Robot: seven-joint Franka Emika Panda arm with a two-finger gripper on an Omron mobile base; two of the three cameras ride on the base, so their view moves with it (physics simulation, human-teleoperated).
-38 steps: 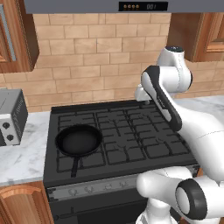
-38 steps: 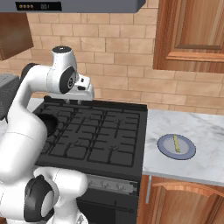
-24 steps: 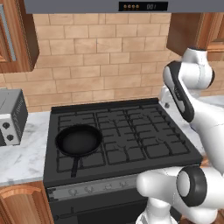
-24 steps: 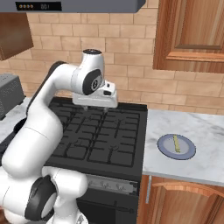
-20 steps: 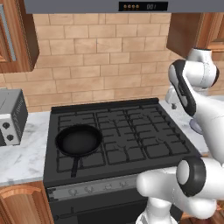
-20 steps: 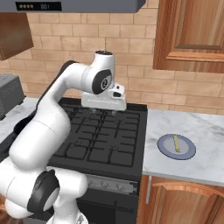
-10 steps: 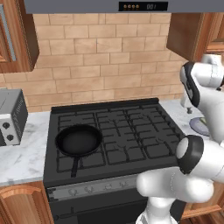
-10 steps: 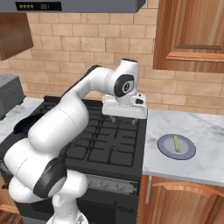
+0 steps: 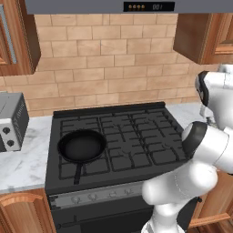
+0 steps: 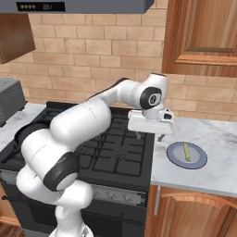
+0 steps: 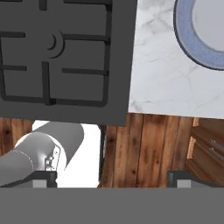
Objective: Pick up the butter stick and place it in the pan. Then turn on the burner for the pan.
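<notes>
The black pan [image 9: 82, 145] sits on the front left burner of the black cooktop [image 9: 136, 141], its handle pointing to the front. The pale yellow-green butter stick [image 10: 186, 151] lies on a grey-blue plate [image 10: 175, 156] on the counter right of the stove. My gripper [image 10: 149, 135] hangs open above the cooktop's right edge, a little left of the plate, with nothing between its fingers. In the hand view the gripper [image 11: 113, 179] looks down on a grate [image 11: 52, 43], the marble counter [image 11: 166, 74] and part of the plate's rim [image 11: 192, 39].
A row of knobs [image 9: 91, 198] runs along the stove's front panel. A grey toaster [image 9: 11, 120] stands on the left counter. Wooden cabinets [image 10: 203, 32] hang above the right counter, and a hood [image 9: 136, 6] hangs over the stove.
The arm has swung to the right, from over the back of the cooktop to its right edge beside the plate. Pan, plate and butter stick have not moved.
</notes>
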